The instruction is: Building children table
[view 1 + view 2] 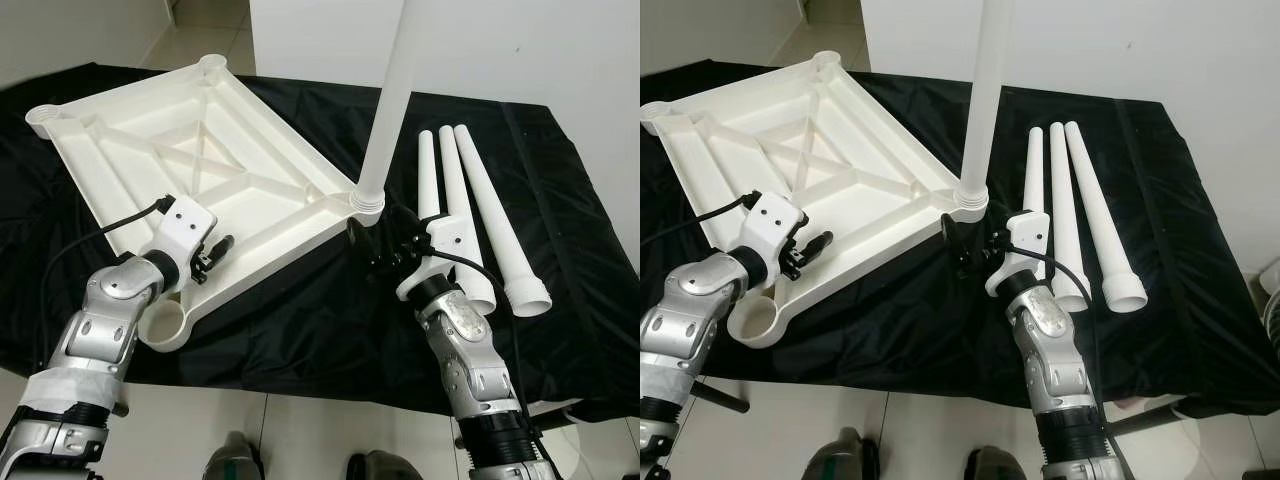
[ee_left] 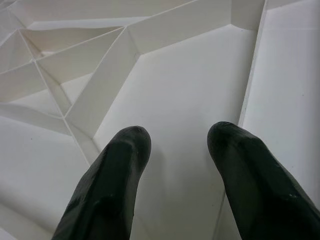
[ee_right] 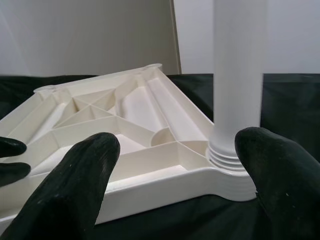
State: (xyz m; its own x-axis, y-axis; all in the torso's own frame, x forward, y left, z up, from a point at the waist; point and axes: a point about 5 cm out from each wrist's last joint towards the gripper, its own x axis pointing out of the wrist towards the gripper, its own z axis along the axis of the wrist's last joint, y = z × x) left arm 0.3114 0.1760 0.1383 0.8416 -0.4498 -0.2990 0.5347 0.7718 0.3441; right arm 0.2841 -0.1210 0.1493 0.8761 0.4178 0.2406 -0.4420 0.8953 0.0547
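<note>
Nearest us, the left tool (image 1: 215, 255) hovers with fingers spread over the ribbed underside of the inverted white tabletop (image 1: 190, 150), which lies on the black cloth (image 1: 560, 200) over the bench's left half. The right tool (image 1: 375, 250), fingers parted and pinching nothing, sits just beside the upright leg (image 1: 385, 110) standing in the tabletop's right corner socket. Farther right, three loose legs (image 1: 470, 205) lie side by side.

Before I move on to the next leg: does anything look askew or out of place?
Nothing stands out. One leg stands upright in the corner socket of the upturned tabletop; three spare legs lie together on the black cloth. Both pincers are open.
</note>
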